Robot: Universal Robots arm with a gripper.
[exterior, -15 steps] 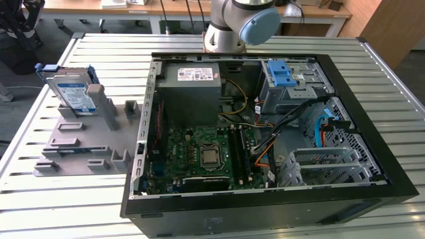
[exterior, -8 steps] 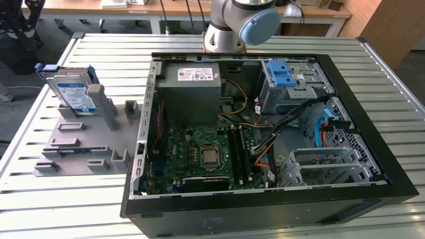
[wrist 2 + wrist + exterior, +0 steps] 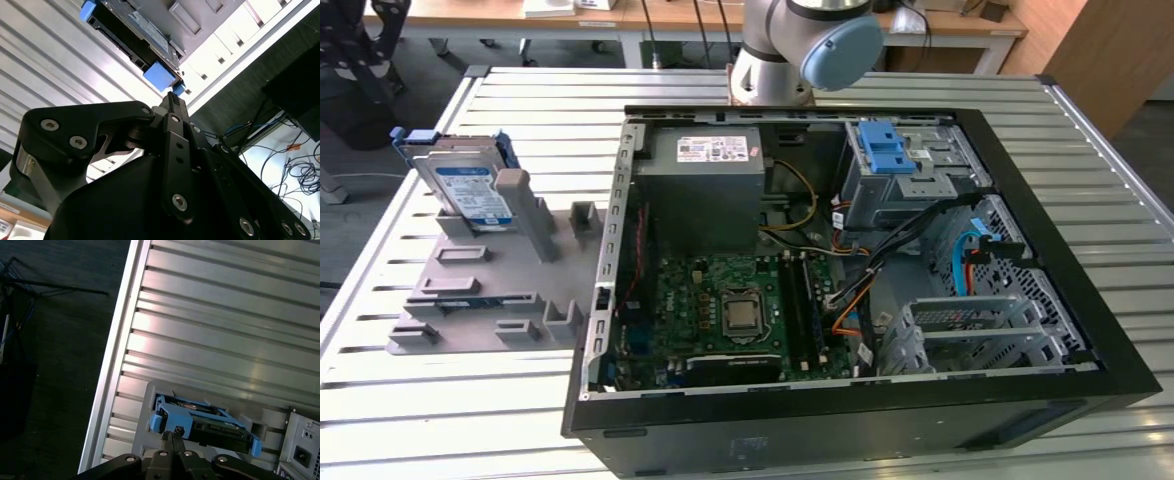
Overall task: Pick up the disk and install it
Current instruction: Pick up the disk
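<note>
The step in hand is judged to be the approach to the disk (image 3: 464, 190), a flat silver-metal hard drive with a blue-and-white label and a blue plastic carrier frame. It is stood on edge in the grey plastic holder fixture (image 3: 480, 290). The fixture is laid on the slatted metal table (image 3: 454, 420), at about nine o'clock from the open black computer case (image 3: 854, 430) in the exterior view. The grey metal drive cage (image 3: 914, 185) with its blue latch is seen at about one o'clock inside the case.

For the approach to be done well, the tool is best lined up squarely over the drive's thin upper edge. The flat faces can then be met evenly, and the fixture's grey posts are kept clear. A skewed descent would probably tip the drive in its slot.

In the first wrist view the black gripper (image 3: 172, 436) is seen with its fingers pressed together at the tips. Nothing is pinched between them and nothing is touched. The same is shown in the second wrist view (image 3: 175, 100). In both wrist views the disk is seen beyond the tips, apart from them.
</note>
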